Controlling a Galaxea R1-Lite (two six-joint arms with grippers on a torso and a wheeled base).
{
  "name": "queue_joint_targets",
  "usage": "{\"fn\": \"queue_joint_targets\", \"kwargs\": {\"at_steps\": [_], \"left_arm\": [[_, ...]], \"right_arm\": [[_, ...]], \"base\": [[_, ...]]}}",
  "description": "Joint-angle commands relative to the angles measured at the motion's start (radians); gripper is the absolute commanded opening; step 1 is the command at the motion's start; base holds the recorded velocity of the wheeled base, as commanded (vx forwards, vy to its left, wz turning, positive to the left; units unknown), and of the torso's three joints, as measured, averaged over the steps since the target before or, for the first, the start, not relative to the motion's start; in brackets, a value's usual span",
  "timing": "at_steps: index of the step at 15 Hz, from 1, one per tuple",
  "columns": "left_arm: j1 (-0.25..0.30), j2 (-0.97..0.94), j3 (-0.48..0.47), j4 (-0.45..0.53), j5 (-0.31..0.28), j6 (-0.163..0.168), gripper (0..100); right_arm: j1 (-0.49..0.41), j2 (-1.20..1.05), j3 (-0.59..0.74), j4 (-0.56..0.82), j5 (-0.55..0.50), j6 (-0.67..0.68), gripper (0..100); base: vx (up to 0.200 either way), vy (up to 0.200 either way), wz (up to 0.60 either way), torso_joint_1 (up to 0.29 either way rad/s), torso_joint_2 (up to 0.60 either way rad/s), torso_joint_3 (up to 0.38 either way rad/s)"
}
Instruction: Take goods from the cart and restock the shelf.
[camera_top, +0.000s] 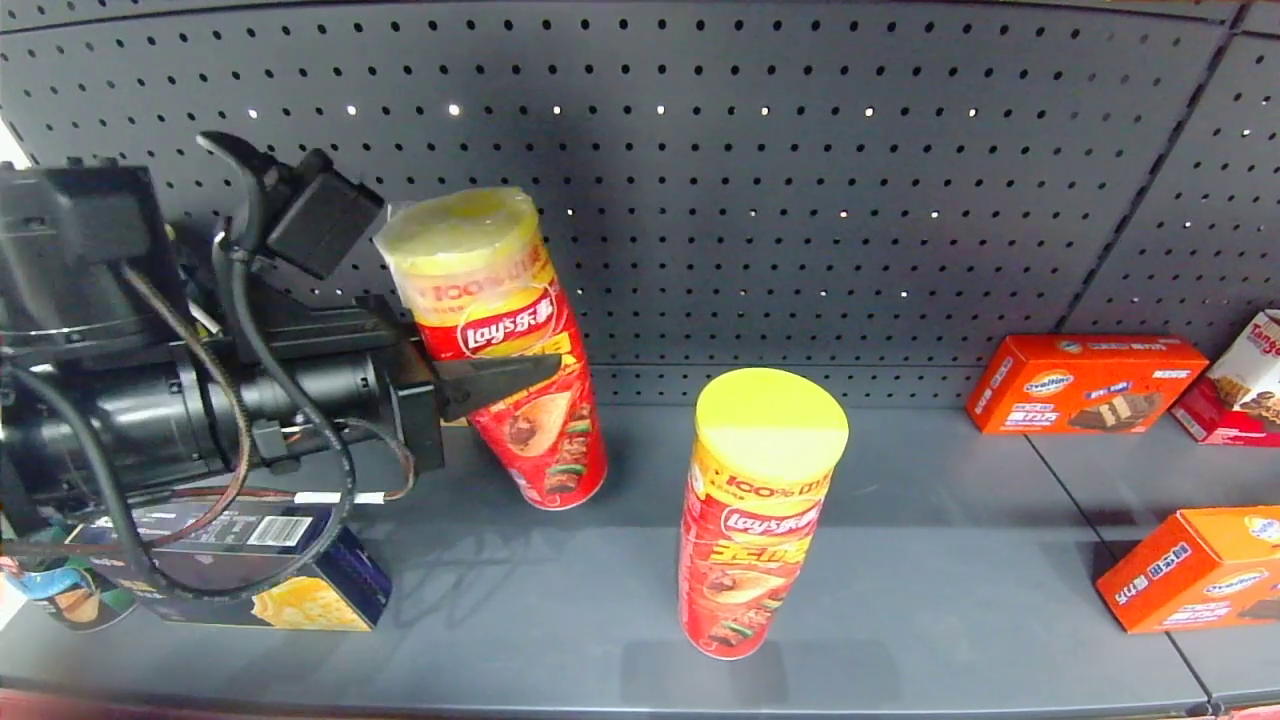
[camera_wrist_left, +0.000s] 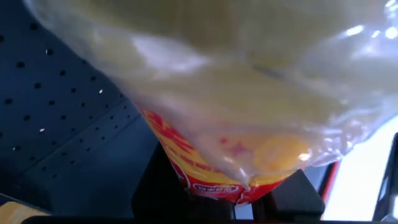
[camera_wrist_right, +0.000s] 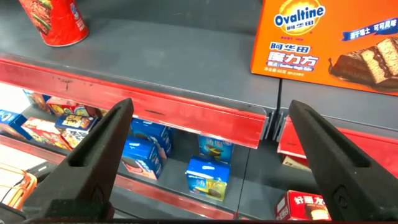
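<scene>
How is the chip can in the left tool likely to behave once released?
The chip can is tall, narrow and held tilted, so it probably tips if released now. Round, it would likely roll. Its loose plastic wrap looks slippery.

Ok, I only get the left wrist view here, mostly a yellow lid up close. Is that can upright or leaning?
Observer: Leaning. The left gripper grips the chip can mid-body, lid tipped toward the robot's left.
Operator: Anything like it nearby?
Observer: A second can stands upright on the shelf, to the held one's right and nearer the front.
Operator: And the right gripper?
Observer: Open, empty, facing the shelf's red front rail.
</scene>
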Motion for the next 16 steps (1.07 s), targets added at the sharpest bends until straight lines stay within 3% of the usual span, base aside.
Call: {"fn": "queue_joint_targets", "kwargs": {"at_steps": [1, 2, 6, 8, 11, 14, 16], "left_arm": [[-0.026, 0.062, -0.075, 0.052, 0.012, 0.027, 0], [-0.048, 0.074, -0.098, 0.1, 0.043, 0.036, 0], [-0.094, 0.137, -0.167, 0.114, 0.046, 0.038, 0], [-0.097, 0.165, -0.221, 0.174, 0.044, 0.038, 0], [-0.095, 0.207, -0.254, 0.18, 0.049, 0.047, 0], [-0.089, 0.275, -0.305, 0.172, 0.043, 0.15, 0], [-0.092, 0.307, -0.329, 0.174, 0.035, 0.161, 0]], "right_arm": [[0.001, 0.002, 0.0, 0.0, 0.0, 0.0, 100], [0.001, 0.002, 0.0, 0.0, 0.0, 0.0, 100], [0.001, 0.002, 0.0, 0.0, 0.0, 0.0, 100], [0.001, 0.002, 0.0, 0.0, 0.0, 0.0, 100], [0.001, 0.002, 0.0, 0.0, 0.0, 0.0, 100], [0.001, 0.002, 0.0, 0.0, 0.0, 0.0, 100], [0.001, 0.002, 0.0, 0.0, 0.0, 0.0, 100]], "base": [[0.0, 0.0, 0.0, 0.0, 0.0, 0.0], [0.0, 0.0, 0.0, 0.0, 0.0, 0.0], [0.0, 0.0, 0.0, 0.0, 0.0, 0.0], [0.0, 0.0, 0.0, 0.0, 0.0, 0.0], [0.0, 0.0, 0.0, 0.0, 0.0, 0.0], [0.0, 0.0, 0.0, 0.0, 0.0, 0.0], [0.0, 0.0, 0.0, 0.0, 0.0, 0.0]]}}
